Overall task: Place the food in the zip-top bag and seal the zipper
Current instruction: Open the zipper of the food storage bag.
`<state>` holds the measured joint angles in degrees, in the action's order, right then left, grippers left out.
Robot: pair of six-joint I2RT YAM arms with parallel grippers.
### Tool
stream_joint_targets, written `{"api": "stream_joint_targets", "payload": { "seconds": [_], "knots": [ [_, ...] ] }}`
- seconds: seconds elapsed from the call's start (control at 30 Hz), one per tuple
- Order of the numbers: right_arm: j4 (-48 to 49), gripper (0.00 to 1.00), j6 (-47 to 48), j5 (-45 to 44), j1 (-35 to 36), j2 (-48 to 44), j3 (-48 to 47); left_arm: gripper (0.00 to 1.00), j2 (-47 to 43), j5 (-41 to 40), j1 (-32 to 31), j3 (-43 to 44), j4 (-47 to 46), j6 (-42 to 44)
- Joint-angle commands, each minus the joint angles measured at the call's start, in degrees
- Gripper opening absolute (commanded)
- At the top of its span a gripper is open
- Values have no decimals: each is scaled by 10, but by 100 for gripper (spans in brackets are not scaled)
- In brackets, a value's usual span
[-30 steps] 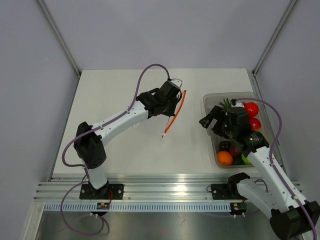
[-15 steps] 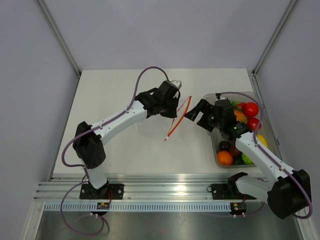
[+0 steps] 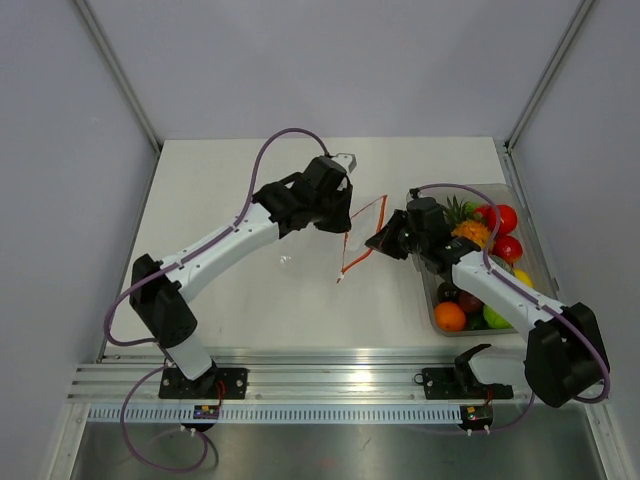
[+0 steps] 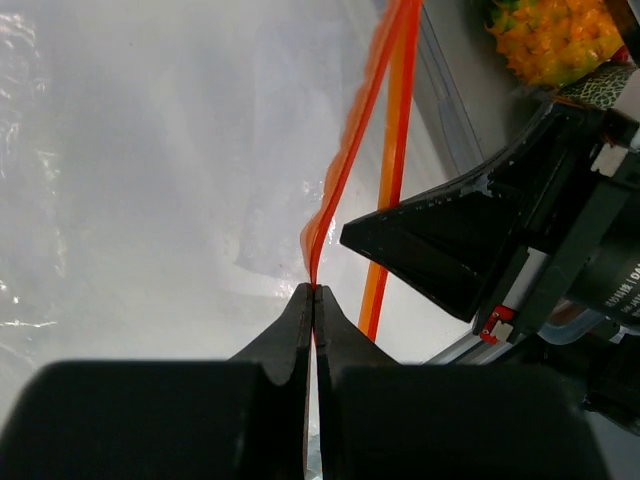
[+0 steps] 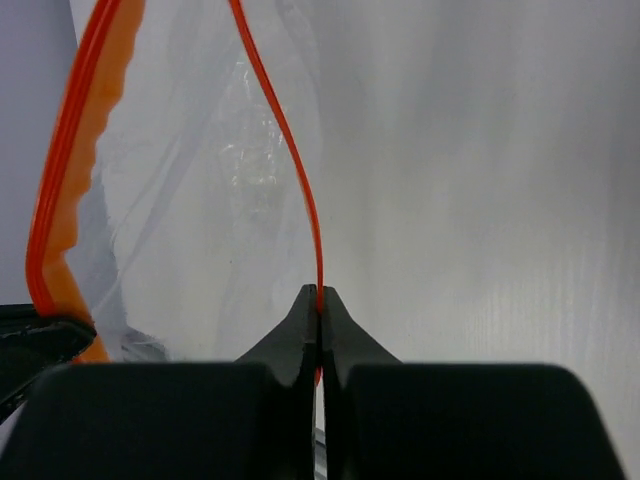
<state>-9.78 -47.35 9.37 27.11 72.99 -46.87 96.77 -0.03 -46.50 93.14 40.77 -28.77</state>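
White table [image 3: 200, 190]: left tool [image 4: 314, 291] and right tool [image 5: 320, 292] each pinched tight on zipper [image 5: 290, 150] lip; zip-top bag [image 5: 200, 200] mouth parted.

The zip-top bag [image 4: 150, 160] has film so clear that from above it is all but lost against the worktop [image 3: 230, 180]; only its zipper [image 4: 395, 110] reads. The right jaws reach out from their own wrist there, so their pinch point can be made out; the left jaws' pinch point can't be made out from above. The right arm [image 3: 495, 288] covers part of the bin [image 3: 427, 292] and some of the food [image 3: 450, 316]. In the left wrist view the pineapple [image 4: 550, 40] is cut off at the top edge. The near jaws are a dark blur in both wrist views.
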Motion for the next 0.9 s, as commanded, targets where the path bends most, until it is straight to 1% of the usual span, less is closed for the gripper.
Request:
{"api": "stream_joint_targets", "payload": {
  "seconds": [0.0, 0.07, 0.23, 0.33, 0.43, 0.47, 0.5, 0.57, 0.63, 0.87],
  "knots": [
    [-20, 0, 8, -28, 5, -30, -48, 0, -40, -17, 5, 7, 21, 2],
    [-70, 0, 16, -40, 7, -41, -71, 0, -40, -29, 5, 17, 40, 4],
    [-123, 0, 26, -40, 14, -55, -131, 0, -55, -52, 2, 25, 55, 6],
    [-145, 0, 27, -45, 25, -56, -152, 7, -55, -64, -3, 35, 64, 6],
    [-160, 0, 32, -51, 36, -50, -168, 14, -55, -48, -6, 34, 54, -1],
    [-168, 0, 33, -53, 38, -46, -172, 19, -55, -43, -10, 34, 50, -1],
    [-170, 0, 35, -56, 42, -45, -176, 26, -55, -42, -12, 34, 45, -4],
    [-170, 0, 36, -62, 46, -44, -177, 31, -58, -38, -17, 33, 39, -8],
    [-169, 0, 37, -63, 51, -43, -177, 40, -57, -24, -20, 31, 26, -11],
    [-166, 0, 34, -69, 61, -42, -180, 42, -46, -2, -29, 31, 13, -21]
  ]
}}
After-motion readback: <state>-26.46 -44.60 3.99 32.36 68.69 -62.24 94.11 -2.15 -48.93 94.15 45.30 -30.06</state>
